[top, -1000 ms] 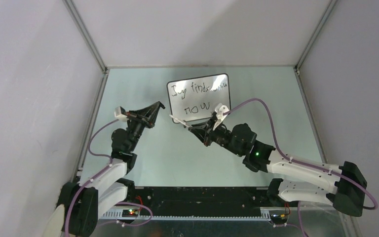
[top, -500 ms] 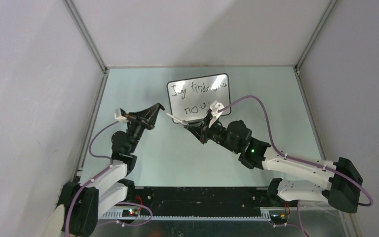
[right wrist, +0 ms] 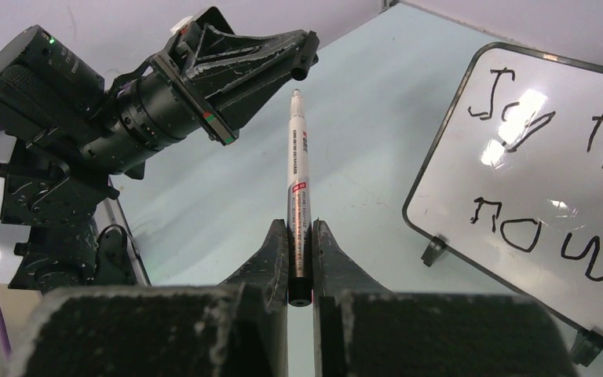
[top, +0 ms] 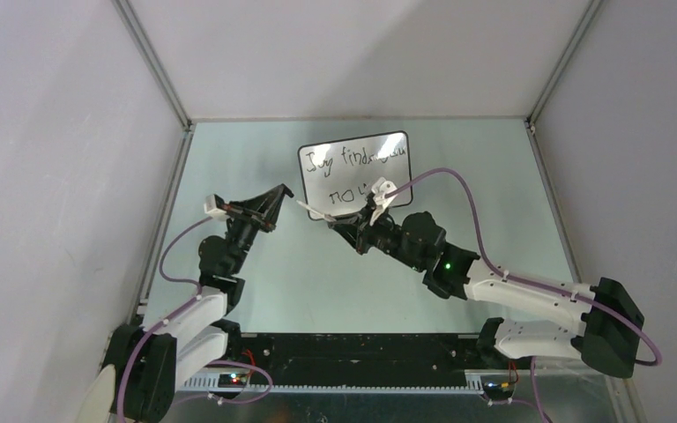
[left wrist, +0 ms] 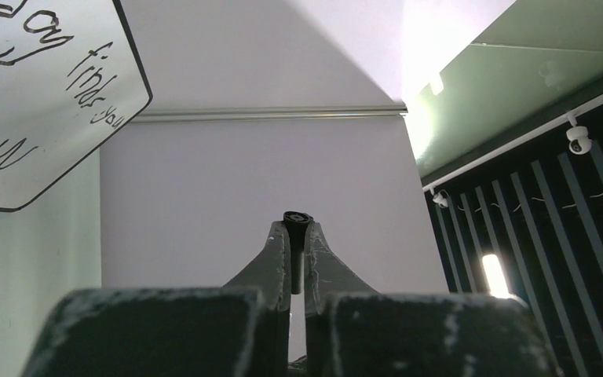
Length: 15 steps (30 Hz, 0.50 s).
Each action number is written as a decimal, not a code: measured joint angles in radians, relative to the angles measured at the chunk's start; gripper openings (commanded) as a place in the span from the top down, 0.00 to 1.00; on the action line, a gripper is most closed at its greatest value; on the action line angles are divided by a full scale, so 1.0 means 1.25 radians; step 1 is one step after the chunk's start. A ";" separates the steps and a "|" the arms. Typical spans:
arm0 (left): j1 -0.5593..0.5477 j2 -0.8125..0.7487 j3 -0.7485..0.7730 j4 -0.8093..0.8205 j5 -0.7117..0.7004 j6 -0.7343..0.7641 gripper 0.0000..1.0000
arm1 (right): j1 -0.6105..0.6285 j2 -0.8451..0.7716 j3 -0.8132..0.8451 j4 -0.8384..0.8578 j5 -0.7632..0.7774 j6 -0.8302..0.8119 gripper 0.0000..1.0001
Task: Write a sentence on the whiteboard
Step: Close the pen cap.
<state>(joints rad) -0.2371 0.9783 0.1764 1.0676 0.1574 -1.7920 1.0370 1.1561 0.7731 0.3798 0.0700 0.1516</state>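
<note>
Your right claw point(right wrist: 300, 236) is pressed onto the pen point(right wrist: 298, 181), gripping it near its back end. The barrel runs straight out past the fingers, and the tip hangs in the air, aimed at the left claw point(right wrist: 302, 67). The whiteboard point(right wrist: 553, 177) stands off to the pen's right, tilted on its feet and clear of the tip. From above, your right claw point(top: 345, 227) sits just in front of the board's point(top: 355, 179) near edge, at its left corner. The sentence point(top: 353, 159) reads "Joy finds" and a blurred word, with "now" below. Your left claw point(left wrist: 297, 236) is pinched shut on a small black cap point(left wrist: 297, 219), with the board point(left wrist: 43, 118) up and to its left, apart.
</note>
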 measured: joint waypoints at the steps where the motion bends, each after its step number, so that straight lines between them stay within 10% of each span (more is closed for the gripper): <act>1: 0.000 0.000 0.000 0.002 0.000 0.000 1.00 | -0.001 0.002 0.002 0.000 0.000 0.000 1.00; 15: 0.000 0.002 -0.001 0.019 0.001 -0.006 1.00 | -0.004 0.018 0.024 0.007 -0.007 -0.006 1.00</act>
<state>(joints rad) -0.2371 0.9813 0.1757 1.0912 0.1585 -1.8000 1.0317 1.1786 0.8028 0.3885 0.0616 0.1440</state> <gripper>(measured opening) 0.023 0.090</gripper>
